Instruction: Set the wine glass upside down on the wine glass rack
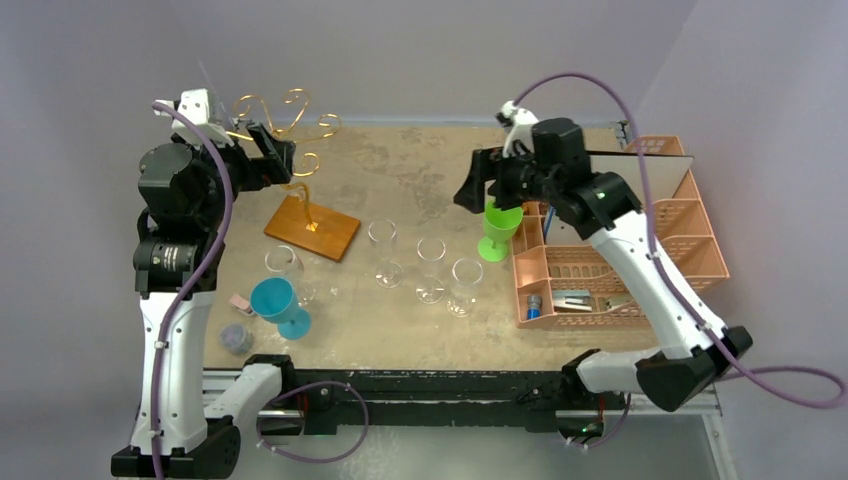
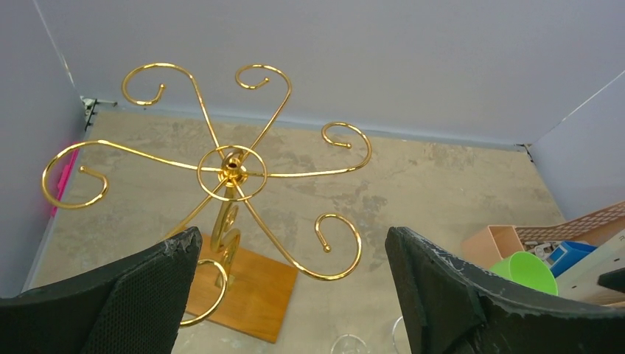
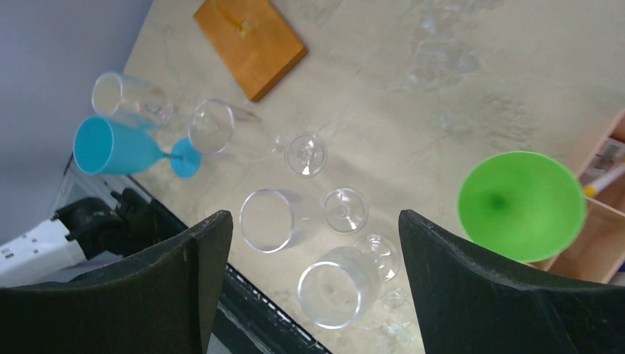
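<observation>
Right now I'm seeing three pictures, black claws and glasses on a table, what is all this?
Two robot arms stand at a table. The wide picture is from a camera above and behind them; the other two are from cameras on each wrist, showing that arm's own fingers. The left gripper is open near the wine glass rack; the right gripper is open above the glasses. On the table: four clear wine glasses, a blue glass, a green glass, a pink organiser. Nothing is held.

A robotics lab cell: a stained table (image 1: 420,170) boxed in by plain grey panels (image 1: 420,50), robot arms (image 1: 175,330) bolted on.
</observation>
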Robot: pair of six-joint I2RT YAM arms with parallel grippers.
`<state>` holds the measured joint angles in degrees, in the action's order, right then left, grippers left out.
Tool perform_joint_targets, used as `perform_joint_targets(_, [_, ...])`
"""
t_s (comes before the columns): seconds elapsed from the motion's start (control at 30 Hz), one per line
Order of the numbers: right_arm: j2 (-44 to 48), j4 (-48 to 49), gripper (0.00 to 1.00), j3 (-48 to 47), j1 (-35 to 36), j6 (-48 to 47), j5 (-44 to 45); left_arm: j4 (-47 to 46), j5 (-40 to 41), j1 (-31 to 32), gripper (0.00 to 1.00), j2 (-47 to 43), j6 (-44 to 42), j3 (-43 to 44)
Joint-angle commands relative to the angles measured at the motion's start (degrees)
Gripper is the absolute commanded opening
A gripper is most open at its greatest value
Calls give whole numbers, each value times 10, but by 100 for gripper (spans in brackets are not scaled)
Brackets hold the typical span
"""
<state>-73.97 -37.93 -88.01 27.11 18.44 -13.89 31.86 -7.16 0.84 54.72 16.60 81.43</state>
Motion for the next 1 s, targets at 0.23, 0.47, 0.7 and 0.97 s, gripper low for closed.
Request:
perform_joint_targets(0.23, [-130,-63,76,-113,162,2,116,36,18,3,94,-38,32,3])
perform_joint_targets(0.47, [-219,-114,61,-184,207,24,128,16,2,2,94,-50,57,-3])
perform_joint_targets(0.7, [-313,-154,53,-287,239,27,186,-33,-60,3,94,-55,75,-31])
perform_joint_targets(0.97, [-384,-200,41,-335,271,18,232,-42,-67,2,93,-45,90,-35])
